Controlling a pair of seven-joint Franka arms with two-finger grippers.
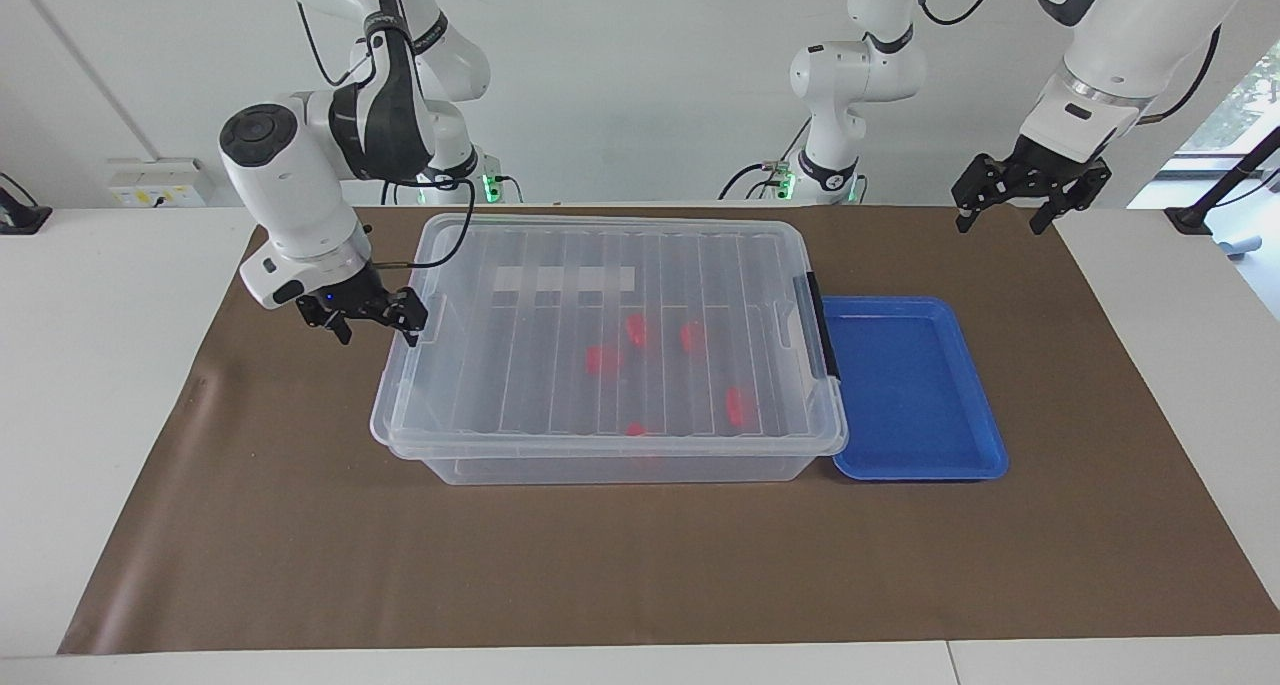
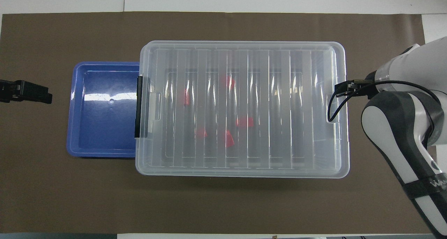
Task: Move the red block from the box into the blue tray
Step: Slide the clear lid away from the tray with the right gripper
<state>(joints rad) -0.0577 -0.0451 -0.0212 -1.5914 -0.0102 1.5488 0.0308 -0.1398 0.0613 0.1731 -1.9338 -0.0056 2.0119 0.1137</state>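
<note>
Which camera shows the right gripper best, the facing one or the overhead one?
The facing view: the right gripper shows whole there, fingers open, at the box lid's end toward the right arm. In the overhead view it shows too, but from above, with its cable beside it.

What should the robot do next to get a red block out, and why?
Probably lower the open right gripper onto the lid's end tab beside it and lift. The lid is on the box, covering the red blocks; the blue tray is empty.
</note>
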